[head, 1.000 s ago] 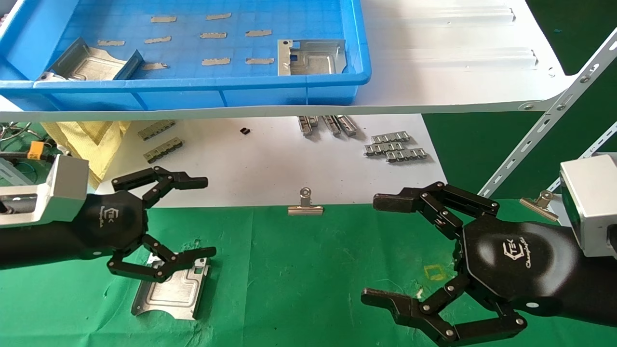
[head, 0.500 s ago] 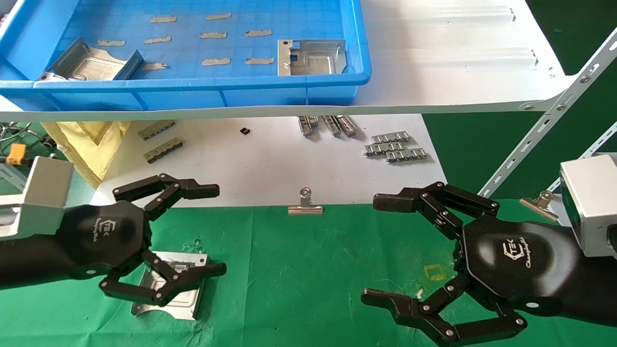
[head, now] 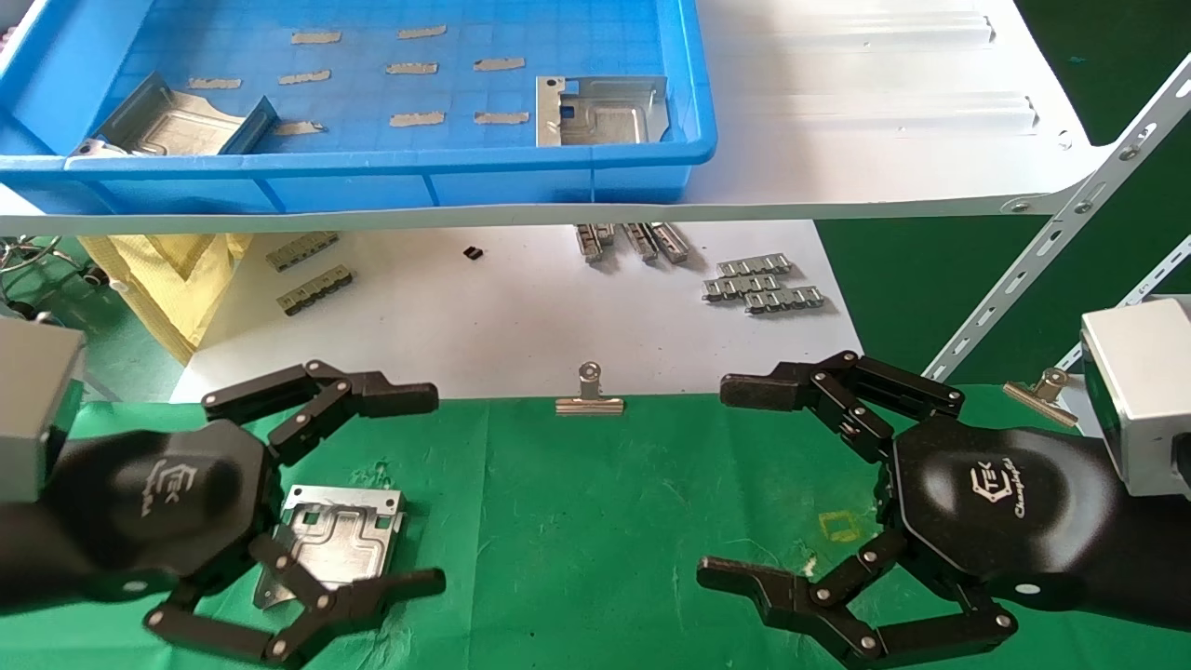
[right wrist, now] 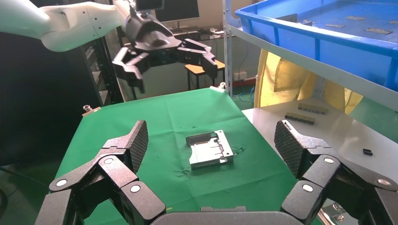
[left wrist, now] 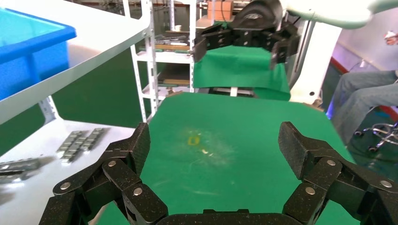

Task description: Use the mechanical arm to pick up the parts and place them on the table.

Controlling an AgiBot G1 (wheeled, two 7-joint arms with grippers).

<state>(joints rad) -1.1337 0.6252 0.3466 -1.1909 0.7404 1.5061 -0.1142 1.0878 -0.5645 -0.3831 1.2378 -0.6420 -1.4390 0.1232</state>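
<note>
Black jointed fingers of the left gripper are spread wide and hold nothing. This gripper hangs over the near left part of the green cloth table. One stamped metal part lies flat on the cloth between its far finger and its near finger, and I cannot tell if a finger touches it. The right wrist view shows this same part alone on the cloth, with the left gripper above it and apart from it.

On the right side, the right gripper is also spread open and empty, over the near right part of the table, close to a small yellow square outline.

Two more parts lie in the blue plastic tray on the white shelf board, far from the grippers: one in the tray's near left corner, tilted, and one in the near right corner.

Under the shelf a white surface carries grey linked clip strips. A silver binder clip sits at the far edge of the green cloth, between the two grippers.
</note>
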